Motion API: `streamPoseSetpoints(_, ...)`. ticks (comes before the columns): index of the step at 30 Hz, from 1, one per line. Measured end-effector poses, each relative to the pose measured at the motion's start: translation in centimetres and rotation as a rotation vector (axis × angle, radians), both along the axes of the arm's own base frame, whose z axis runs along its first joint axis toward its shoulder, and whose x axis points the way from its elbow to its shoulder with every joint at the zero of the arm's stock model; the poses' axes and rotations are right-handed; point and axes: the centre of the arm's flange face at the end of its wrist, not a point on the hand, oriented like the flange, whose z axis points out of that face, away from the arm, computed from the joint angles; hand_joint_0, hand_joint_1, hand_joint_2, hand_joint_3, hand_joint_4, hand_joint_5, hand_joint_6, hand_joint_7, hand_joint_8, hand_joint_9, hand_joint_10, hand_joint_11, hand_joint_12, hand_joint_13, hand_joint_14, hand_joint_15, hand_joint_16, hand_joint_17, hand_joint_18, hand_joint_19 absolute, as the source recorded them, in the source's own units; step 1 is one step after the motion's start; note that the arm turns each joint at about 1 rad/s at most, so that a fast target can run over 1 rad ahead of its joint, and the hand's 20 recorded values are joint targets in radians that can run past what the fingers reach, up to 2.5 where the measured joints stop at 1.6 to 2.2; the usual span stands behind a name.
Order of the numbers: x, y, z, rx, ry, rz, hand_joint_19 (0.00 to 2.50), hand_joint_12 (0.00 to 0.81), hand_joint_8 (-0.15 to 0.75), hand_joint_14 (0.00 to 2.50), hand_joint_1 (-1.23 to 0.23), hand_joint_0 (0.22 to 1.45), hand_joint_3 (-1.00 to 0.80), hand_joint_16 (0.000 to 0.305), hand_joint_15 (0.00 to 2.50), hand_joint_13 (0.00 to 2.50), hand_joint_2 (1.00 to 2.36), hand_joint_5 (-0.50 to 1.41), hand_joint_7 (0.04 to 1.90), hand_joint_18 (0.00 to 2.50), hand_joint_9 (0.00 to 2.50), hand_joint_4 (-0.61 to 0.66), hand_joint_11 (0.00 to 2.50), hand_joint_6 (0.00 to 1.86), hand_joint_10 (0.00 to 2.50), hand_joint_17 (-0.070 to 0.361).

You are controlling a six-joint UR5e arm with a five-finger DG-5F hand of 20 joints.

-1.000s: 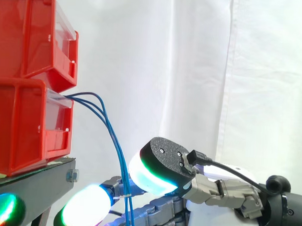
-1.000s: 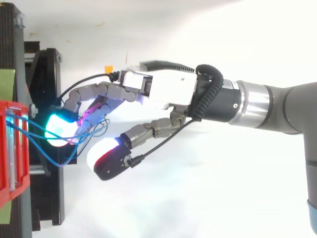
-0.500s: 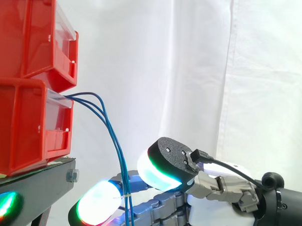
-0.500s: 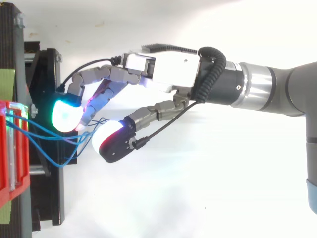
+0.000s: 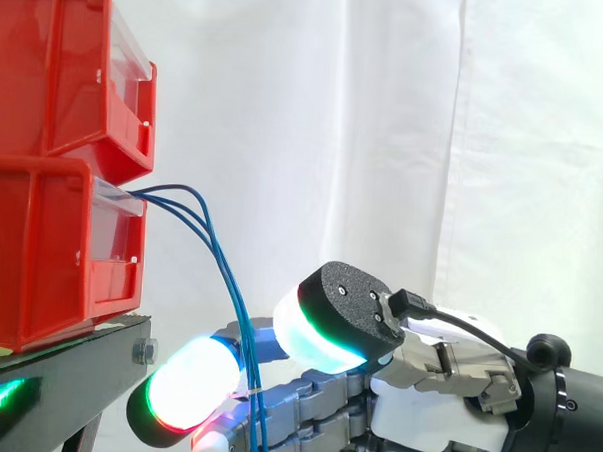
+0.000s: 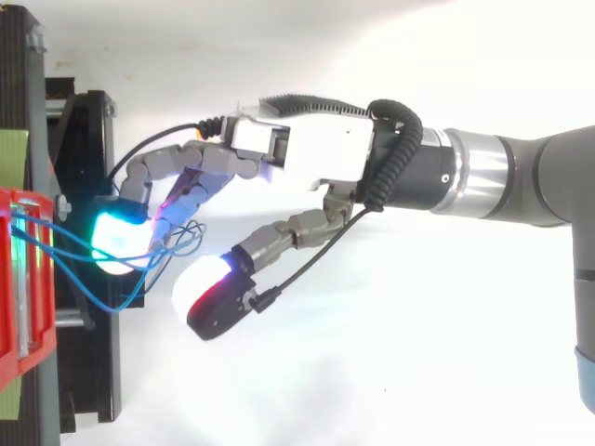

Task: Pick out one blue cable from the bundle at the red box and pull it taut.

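Note:
Thin blue cables (image 5: 194, 217) leave the front of the lower red bin (image 5: 40, 260) and hang down in a bundle toward my hand (image 5: 424, 412). From above, the cables (image 6: 70, 243) run from the red box (image 6: 26, 325) and loop around the hand (image 6: 316, 158). Its cyan-glowing fingertips (image 6: 116, 243) reach in among the strands close to the stand. The thumb pad (image 6: 209, 295) stands apart on the near side, and the strands pass through the gap between them. I see no single cable pinched; the hand is open.
A second red bin (image 5: 58, 65) sits on top of the lower one, both on a black stand (image 5: 65, 368). The stand's frame (image 6: 88, 139) lies just left of the fingertips. A white curtain (image 5: 405, 140) hangs behind.
The fingertips have risen a little among the cables. The thumb still stands apart from them, with about the same gap. The cables hang as before.

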Motion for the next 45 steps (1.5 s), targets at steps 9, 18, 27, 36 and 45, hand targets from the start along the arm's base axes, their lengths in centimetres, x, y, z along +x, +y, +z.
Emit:
streamPoseSetpoints(9,0.06,0.74,0.03,-0.01,-0.004,0.031,0.62,0.342,0.248,0.02,-0.64,0.6,-0.4,0.047,0.45,0.89,1.01,-0.1,1.11,0.7,0.93,0.08,0.33,0.5,0.01,0.105)
streamPoseSetpoints(18,0.06,0.37,0.06,-0.009,-0.008,0.027,0.63,0.345,0.257,0.02,-0.6,0.61,-0.4,0.046,0.46,0.92,1.01,-0.09,1.21,0.73,0.96,0.05,0.35,0.5,0.01,0.104)
streamPoseSetpoints(27,0.06,0.24,0.07,-0.008,-0.009,0.026,0.63,0.35,0.255,0.02,-0.65,0.61,-0.26,0.047,0.47,0.94,1.02,-0.13,1.03,0.75,0.97,0.01,0.42,0.67,0.01,0.105)
streamPoseSetpoints(36,0.02,0.02,0.04,-0.007,-0.009,0.023,0.64,0.359,0.262,0.02,-0.51,0.55,-0.5,0.049,0.48,0.95,1.0,-0.14,0.9,0.76,0.99,0.05,0.44,0.73,0.01,0.11)
streamPoseSetpoints(45,-0.02,-0.23,0.01,-0.007,-0.006,0.02,0.66,0.357,0.264,0.02,-0.44,0.63,-0.36,0.048,0.49,0.96,1.01,-0.13,0.94,0.75,1.01,0.02,0.45,0.72,0.01,0.107)
